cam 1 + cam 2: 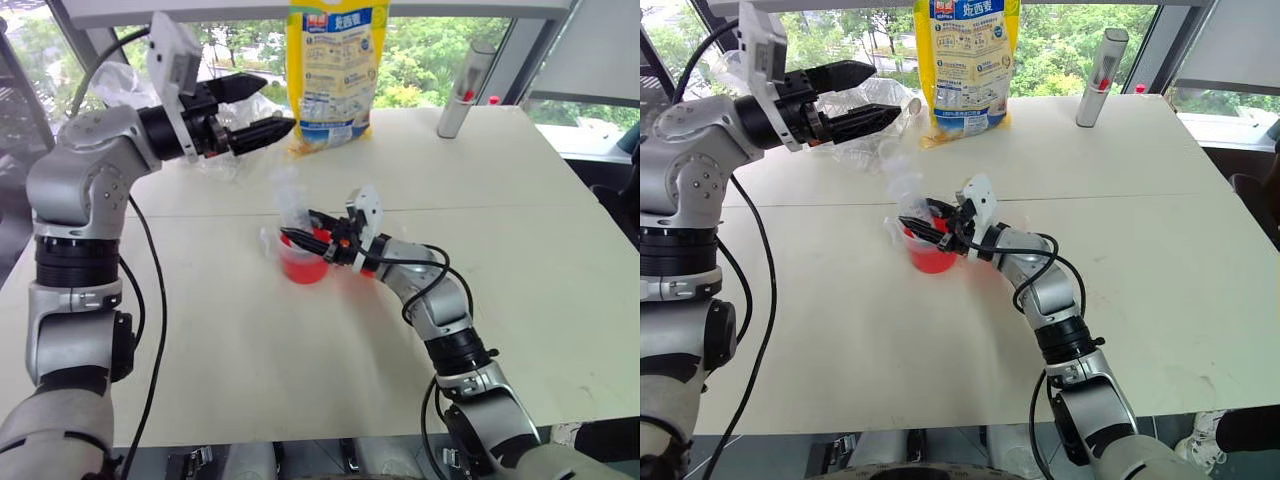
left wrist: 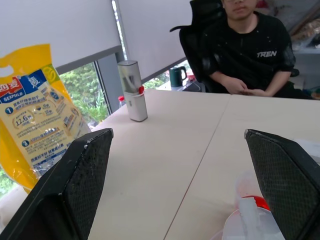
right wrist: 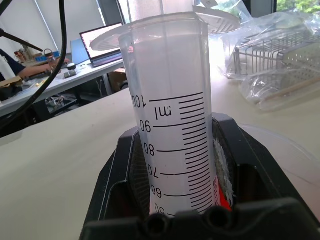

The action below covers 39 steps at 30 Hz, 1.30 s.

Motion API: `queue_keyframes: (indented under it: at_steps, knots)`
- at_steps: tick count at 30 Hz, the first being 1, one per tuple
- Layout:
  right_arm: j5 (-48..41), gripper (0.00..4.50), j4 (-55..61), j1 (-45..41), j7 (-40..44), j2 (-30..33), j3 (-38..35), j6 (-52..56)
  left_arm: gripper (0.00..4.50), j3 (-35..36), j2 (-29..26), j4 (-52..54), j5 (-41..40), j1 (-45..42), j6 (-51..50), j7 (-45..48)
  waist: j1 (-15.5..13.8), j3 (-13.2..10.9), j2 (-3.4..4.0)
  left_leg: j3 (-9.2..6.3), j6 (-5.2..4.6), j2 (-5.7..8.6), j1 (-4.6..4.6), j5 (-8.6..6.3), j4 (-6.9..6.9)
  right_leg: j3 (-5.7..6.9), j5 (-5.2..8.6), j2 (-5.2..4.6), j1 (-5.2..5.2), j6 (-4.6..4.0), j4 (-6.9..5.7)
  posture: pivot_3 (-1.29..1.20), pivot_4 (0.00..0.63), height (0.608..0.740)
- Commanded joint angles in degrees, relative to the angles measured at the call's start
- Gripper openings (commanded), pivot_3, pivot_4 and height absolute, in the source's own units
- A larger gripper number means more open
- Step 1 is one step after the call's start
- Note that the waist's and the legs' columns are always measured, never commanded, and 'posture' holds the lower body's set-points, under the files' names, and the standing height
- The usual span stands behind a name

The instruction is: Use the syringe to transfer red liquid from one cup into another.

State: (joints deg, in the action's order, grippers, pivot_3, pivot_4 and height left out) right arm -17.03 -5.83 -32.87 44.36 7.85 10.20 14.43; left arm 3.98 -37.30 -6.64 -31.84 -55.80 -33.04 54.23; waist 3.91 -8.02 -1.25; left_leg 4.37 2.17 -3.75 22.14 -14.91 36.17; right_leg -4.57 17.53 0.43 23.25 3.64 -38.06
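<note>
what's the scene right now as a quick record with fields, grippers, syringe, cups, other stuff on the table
left gripper: open, raised above the white table, holding nothing
right gripper: shut on the large clear plastic syringe
syringe: upright, lower end in the cup of red liquid
cup: clear plastic cup with bright red liquid, mid-table
second cup: cannot tell apart from the first
background: yellow printed bag, grey metal cylinder bottle, seated person across the table

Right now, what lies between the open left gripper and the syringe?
Nothing solid: the left gripper hangs open in the air to the left of the syringe, which the right gripper holds; the left eye view shows this.
</note>
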Motion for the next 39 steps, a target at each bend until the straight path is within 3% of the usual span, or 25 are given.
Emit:
queue_keyframes:
  at_steps: [1, 10, 20, 25, 33, 39]
  knots:
    - [-0.9, 1.37, 1.6, -2.1, -0.5, -0.7, -1.4, -1.3, 4.47, 3.2, -1.0, 2.0, -0.6, 0.4, 0.1, -1.0, 0.0, 0.0, 0.00, 0.00, 0.00, 0.00, 0.00, 0.00, 0.00, 0.00, 0.00, 0.00, 0.00, 0.00, 0.00, 0.00, 0.150, 0.740]
    - [-1.9, 1.37, 3.3, -5.6, -4.4, -1.2, -5.3, -2.3, 4.47, 8.5, -2.9, 5.8, -3.4, 4.5, -2.6, -3.3, 0.0, 0.0, 0.00, 0.00, 0.00, -0.04, 0.00, 0.00, 0.00, -0.02, 0.00, -0.06, 0.02, 0.00, -0.03, 0.00, 0.150, 0.740]
    - [-4.7, 1.37, 10.9, -6.1, -7.0, 0.4, -7.6, 1.7, 4.47, 8.3, -1.7, 8.0, -3.6, 7.1, -3.1, -4.9, 0.0, 0.0, 0.00, -0.02, 0.01, -0.03, 0.01, 0.00, -0.01, -0.03, 0.00, -0.09, 0.00, 0.00, -0.03, 0.00, 0.150, 0.740]
    - [-6.1, 1.37, 15.0, -4.4, -7.6, 2.0, -8.1, 4.2, 4.47, 6.7, -0.2, 6.7, -3.0, 5.5, -2.4, -4.0, -0.1, 0.0, 0.00, -0.02, 0.01, -0.03, 0.01, 0.00, -0.01, -0.03, 0.00, -0.08, 0.00, 0.00, -0.02, 0.00, 0.150, 0.740]
    - [-10.9, 1.37, 22.5, -3.6, -11.6, 9.7, -17.0, 10.1, 4.47, 1.5, 4.6, 0.0, -1.2, -1.4, 1.0, 0.7, -1.1, 0.0, 0.00, 0.02, 0.00, 0.04, 0.04, 0.00, 0.01, 0.02, 0.00, -0.06, 0.00, 0.00, 0.05, 0.00, 0.150, 0.740]
    - [-9.2, 1.37, 22.2, 3.9, -12.2, 12.6, -18.3, 8.3, 4.47, -1.8, 10.0, -7.1, 0.3, -7.4, 4.4, 4.1, -1.4, 0.0, 0.00, 0.06, 0.00, 0.09, 0.05, 0.00, -0.02, -0.03, 0.00, 0.08, 0.00, -0.01, 0.06, 0.00, 0.150, 0.740]
